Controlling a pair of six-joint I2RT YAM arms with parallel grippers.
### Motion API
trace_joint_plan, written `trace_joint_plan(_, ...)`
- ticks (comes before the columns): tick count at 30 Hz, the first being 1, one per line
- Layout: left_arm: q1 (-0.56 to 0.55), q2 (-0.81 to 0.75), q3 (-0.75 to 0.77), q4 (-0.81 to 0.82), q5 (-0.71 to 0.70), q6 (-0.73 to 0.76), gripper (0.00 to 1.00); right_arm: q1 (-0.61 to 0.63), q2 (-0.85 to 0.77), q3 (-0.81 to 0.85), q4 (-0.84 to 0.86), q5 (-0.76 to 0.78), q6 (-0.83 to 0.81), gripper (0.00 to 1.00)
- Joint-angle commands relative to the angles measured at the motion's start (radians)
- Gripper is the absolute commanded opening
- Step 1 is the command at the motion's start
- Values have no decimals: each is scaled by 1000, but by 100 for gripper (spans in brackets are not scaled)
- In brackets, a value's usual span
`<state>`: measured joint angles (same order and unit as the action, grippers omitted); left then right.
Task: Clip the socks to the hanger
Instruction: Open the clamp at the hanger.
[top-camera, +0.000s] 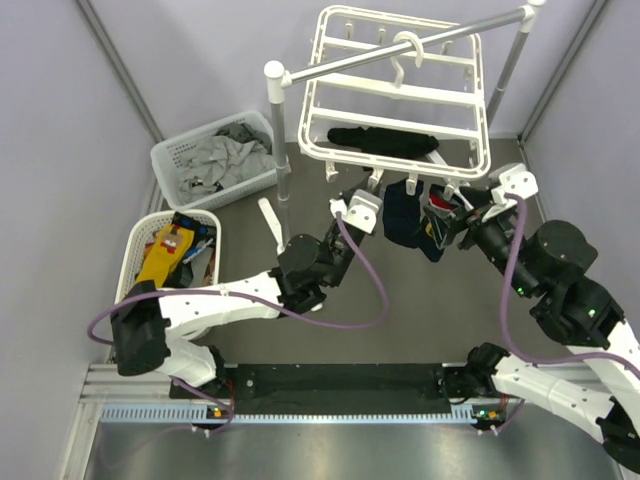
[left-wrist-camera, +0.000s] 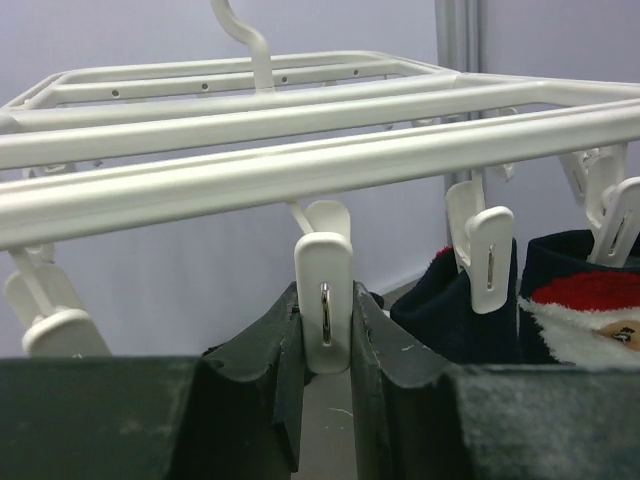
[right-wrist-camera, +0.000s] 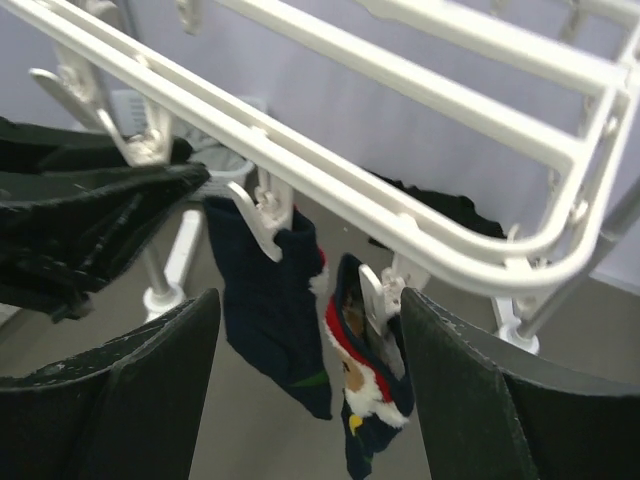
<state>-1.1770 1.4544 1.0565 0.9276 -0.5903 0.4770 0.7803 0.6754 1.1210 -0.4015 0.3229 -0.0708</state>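
The white hanger (top-camera: 400, 95) hangs by its hook from a grey pole. Two socks are clipped to its near bar: a plain navy sock (top-camera: 403, 222) (right-wrist-camera: 268, 305) and a navy sock with red and white trim (top-camera: 437, 212) (right-wrist-camera: 372, 385). My left gripper (top-camera: 360, 212) (left-wrist-camera: 325, 296) is shut on an empty white clip (left-wrist-camera: 322, 268) left of the navy sock (left-wrist-camera: 458, 312). My right gripper (top-camera: 462, 218) (right-wrist-camera: 310, 300) is open, its jaws wide on either side of the two hanging socks, the trimmed one close to the right finger (right-wrist-camera: 480, 390). More socks, one yellow-orange (top-camera: 165, 256), lie in a basket.
A black garment (top-camera: 385, 140) lies on the floor beyond the hanger. A white basket (top-camera: 135, 262) with socks stands at the left. A second white basket (top-camera: 168, 160) with grey cloths stands behind it. The grey pole rack's white post (top-camera: 277, 120) stands left of the hanger.
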Motion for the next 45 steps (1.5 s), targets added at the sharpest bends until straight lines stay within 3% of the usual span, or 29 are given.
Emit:
trace_joint_plan(1, -4, -81, 39, -154, 66, -96, 10, -6, 61, 181, -120, -189, 15, 72)
trace_joint_plan(5, -3, -97, 91, -289, 116, -152, 8, -6, 107, 304, -164, -292, 63, 72)
trace_joint_plan(12, -3, -101, 137, -446, 170, -257, 5, -6, 205, 428, -223, -344, 228, 71)
trace_joint_plan(19, -4, -98, 161, -519, 211, -316, 4, -4, 240, 389, -191, -326, 347, 68)
trace_joint_plan(25, -3, -101, 158, -529, 230, -350, 4, -6, 237, 318, -166, -216, 419, 65)
trace_joint_plan(32, -3, -83, 163, -539, 264, -360, 4, -19, 207, 186, -36, -162, 453, 58)
trace_joint_plan(45, -3, -74, 160, -513, 308, -367, 3, -35, 236, 181, 38, -146, 496, 56)
